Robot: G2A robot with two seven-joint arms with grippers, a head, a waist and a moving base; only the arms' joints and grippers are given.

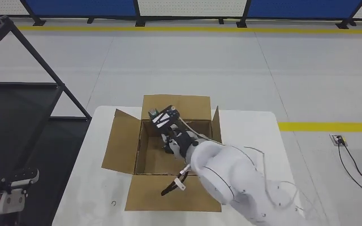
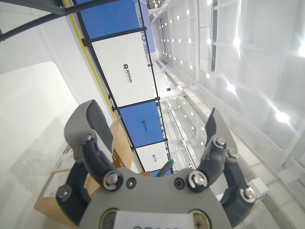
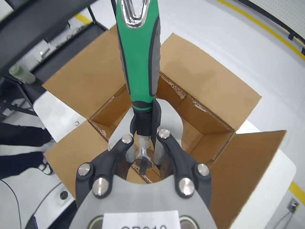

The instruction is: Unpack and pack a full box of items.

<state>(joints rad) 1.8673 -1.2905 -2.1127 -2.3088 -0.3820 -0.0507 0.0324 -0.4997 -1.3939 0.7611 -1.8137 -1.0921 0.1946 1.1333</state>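
top view: the open cardboard box (image 1: 121,141) stands on the white table (image 1: 254,130), at its far edge and a little toward its left side. all four flaps are folded outward, and the far flap hangs over the far edge. the right arm (image 1: 220,169) comes in from the near right corner of the table, and its end is above the inside of the box.

left wrist view: the left gripper (image 2: 153,110) points up, away from the table. its two fingers (image 2: 95,117) are wide apart and nothing is between them. far behind them a small green piece of the wrench (image 2: 166,166) shows, well apart from these fingers. a side of the box is beside the gripper.

right wrist view: the right gripper (image 3: 144,125) is above the open box. its fingers are closed narrow on the black neck of the wrench. the green and grey handle stands out past the fingertips. the metal head lies between the fingers, close to the gripper's base. the wrench is over the inside of the box and does not touch it.
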